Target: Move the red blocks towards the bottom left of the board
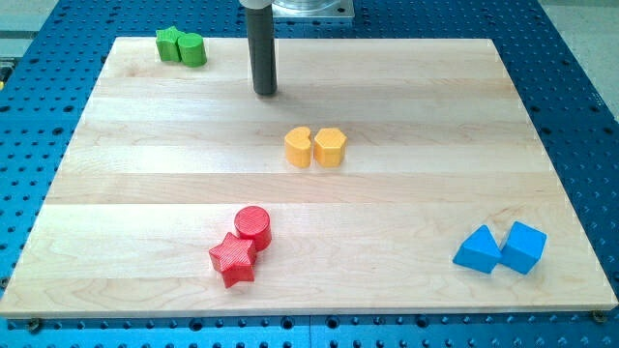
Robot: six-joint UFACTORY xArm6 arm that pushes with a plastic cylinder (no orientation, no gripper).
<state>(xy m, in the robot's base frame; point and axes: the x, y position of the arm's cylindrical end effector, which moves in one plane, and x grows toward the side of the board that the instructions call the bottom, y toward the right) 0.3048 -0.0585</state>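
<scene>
A red cylinder (253, 227) and a red star block (232, 259) touch each other low on the wooden board (145, 174), a little left of centre. My tip (265, 92) is near the view's top, well above the red blocks and up-left of the yellow pair. It touches no block.
Two yellow blocks (315, 147) sit side by side near the board's middle. Two green blocks (182, 46), a star and a cylinder, sit at the top left corner. Two blue blocks (500, 249) sit at the bottom right. A blue perforated table surrounds the board.
</scene>
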